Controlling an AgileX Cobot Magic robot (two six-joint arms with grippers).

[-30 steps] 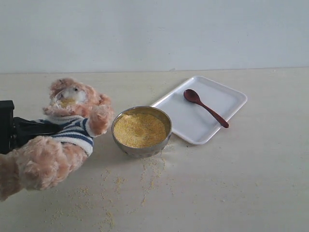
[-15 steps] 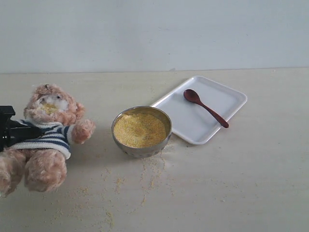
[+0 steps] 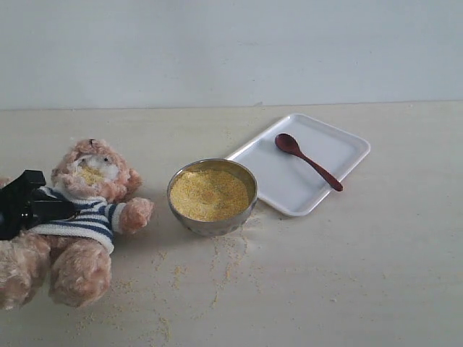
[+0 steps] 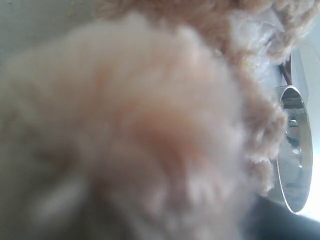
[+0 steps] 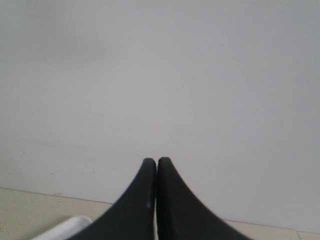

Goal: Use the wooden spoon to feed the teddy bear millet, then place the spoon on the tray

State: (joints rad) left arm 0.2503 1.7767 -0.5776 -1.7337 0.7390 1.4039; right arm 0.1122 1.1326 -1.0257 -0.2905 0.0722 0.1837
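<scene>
The teddy bear (image 3: 85, 217) sits at the table's left with yellow grains on its muzzle. My left gripper (image 3: 58, 208) reaches in from the left edge and is shut on the bear's striped torso. In the left wrist view, blurred bear fur (image 4: 140, 130) fills the frame and hides the jaws. The millet (image 3: 210, 194) fills a steel bowl (image 3: 189, 220) just right of the bear. The wooden spoon (image 3: 307, 160) lies on the white tray (image 3: 347, 141) behind the bowl. My right gripper (image 5: 157, 161) is shut on nothing, facing a pale wall, and is out of the exterior view.
Loose millet specks (image 3: 221, 264) are scattered on the table in front of the bowl. The bowl's shiny rim (image 4: 295, 150) shows past the fur in the left wrist view. A white tray corner (image 5: 67, 226) lies below the right gripper.
The bear, raised and tilted beside the bowl a second ago, swung left and down, then shifted slightly right. The left gripper stayed on it; spoon, bowl and tray are unmoved.
</scene>
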